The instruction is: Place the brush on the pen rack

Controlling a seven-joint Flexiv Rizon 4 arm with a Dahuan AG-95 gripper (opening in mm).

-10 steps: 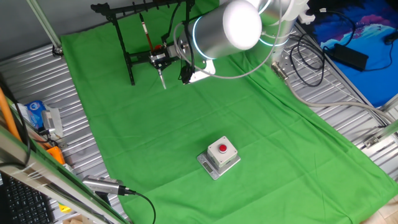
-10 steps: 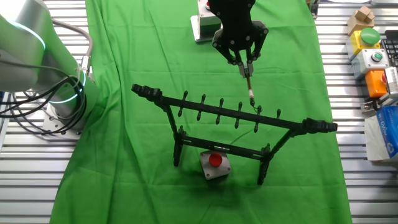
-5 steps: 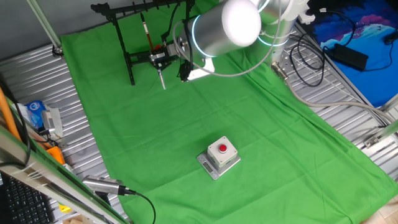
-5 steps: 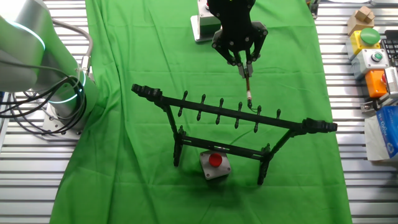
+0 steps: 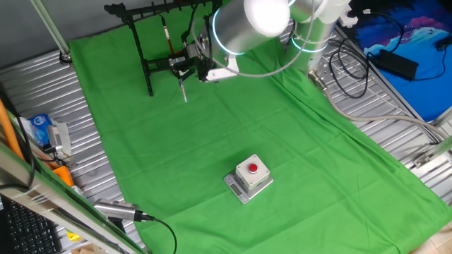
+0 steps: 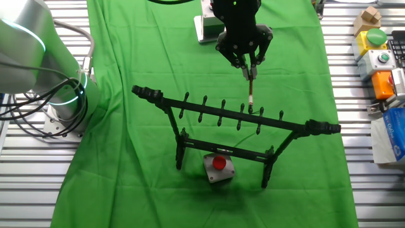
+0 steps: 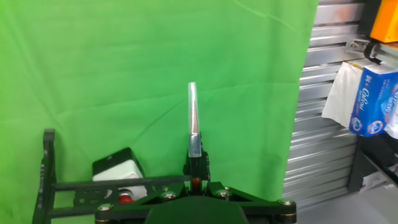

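The hand [image 6: 250, 66], closed on the brush [image 6: 251, 90], hovers beside the pen rack [image 6: 235, 114]; any misalignment could miss the pegs.

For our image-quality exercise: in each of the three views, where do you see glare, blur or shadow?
One fixed view: glare blows out the arm's silver housing. The other fixed view: evenly lit and sharp, with a soft shadow on the green cloth beside the pen rack. Hand view: the brush tip is sharp; the end effector base looks dark.
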